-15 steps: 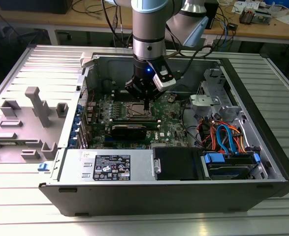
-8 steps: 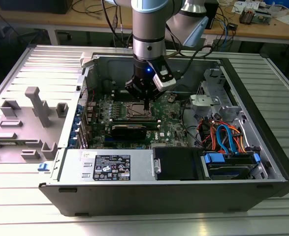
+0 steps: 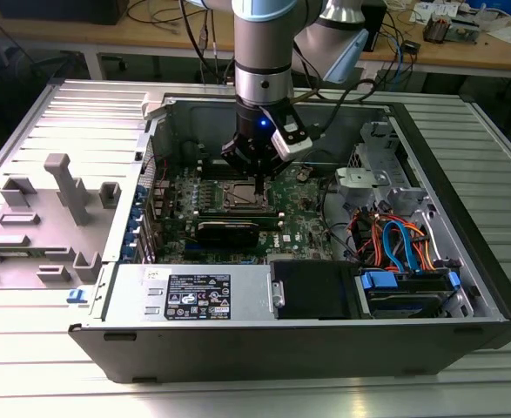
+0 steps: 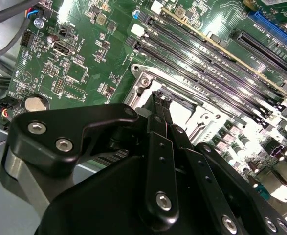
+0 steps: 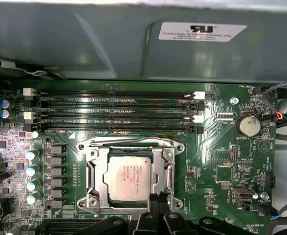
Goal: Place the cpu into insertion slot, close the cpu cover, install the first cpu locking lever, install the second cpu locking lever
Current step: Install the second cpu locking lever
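Note:
In the first wrist view the cpu (image 5: 129, 175) lies flat in the insertion slot (image 5: 86, 201), its dull silver top showing through the window of the cpu cover (image 5: 95, 172). The cover lies down flat over the chip. A thin wire lever (image 5: 128, 142) runs along the socket's edge on the memory-slot side. My gripper (image 5: 157, 197) is at the opposite socket edge with its black fingers pressed together, shut. The second wrist view shows my gripper (image 4: 160, 95) with its tips just over the silver socket frame (image 4: 144, 81). In the exterior view my gripper (image 3: 257, 178) hangs over the socket (image 3: 240, 197) inside the open computer case.
Long black memory slots (image 5: 119, 105) and the grey case wall (image 5: 133, 44) lie just beyond the socket. A coin battery (image 5: 248, 125) and capacitors (image 5: 32, 171) flank it. A black drive box (image 3: 312, 287) and coloured cables (image 3: 394, 239) sit nearer the front. Grey fixtures (image 3: 63, 187) stand outside the case.

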`<state>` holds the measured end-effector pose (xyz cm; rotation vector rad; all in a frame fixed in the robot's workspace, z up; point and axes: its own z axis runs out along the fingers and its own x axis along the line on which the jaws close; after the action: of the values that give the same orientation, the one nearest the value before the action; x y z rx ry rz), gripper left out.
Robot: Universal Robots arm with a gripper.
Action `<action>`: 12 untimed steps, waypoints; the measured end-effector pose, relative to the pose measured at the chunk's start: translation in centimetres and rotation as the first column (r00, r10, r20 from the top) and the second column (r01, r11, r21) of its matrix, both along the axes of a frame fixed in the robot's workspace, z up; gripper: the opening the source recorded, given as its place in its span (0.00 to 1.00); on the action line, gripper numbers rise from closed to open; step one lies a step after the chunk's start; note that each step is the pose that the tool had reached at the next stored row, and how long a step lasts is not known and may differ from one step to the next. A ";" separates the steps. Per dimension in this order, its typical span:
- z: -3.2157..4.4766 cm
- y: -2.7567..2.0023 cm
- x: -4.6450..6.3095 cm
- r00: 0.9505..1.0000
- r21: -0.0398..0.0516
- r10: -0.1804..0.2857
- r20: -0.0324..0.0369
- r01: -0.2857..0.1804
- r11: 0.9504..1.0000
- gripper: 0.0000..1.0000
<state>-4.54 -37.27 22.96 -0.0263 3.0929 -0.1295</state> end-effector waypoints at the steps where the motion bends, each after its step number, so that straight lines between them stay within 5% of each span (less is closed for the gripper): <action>1: 0.00 0.00 0.0 1.000 0.000 0.000 0.000 0.000 1.000 0.11; 12: 0.25 -0.26 0.0 1.000 0.000 0.000 0.000 0.000 1.000 0.11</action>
<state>-4.54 -37.53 23.21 -0.0263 3.0929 -0.1295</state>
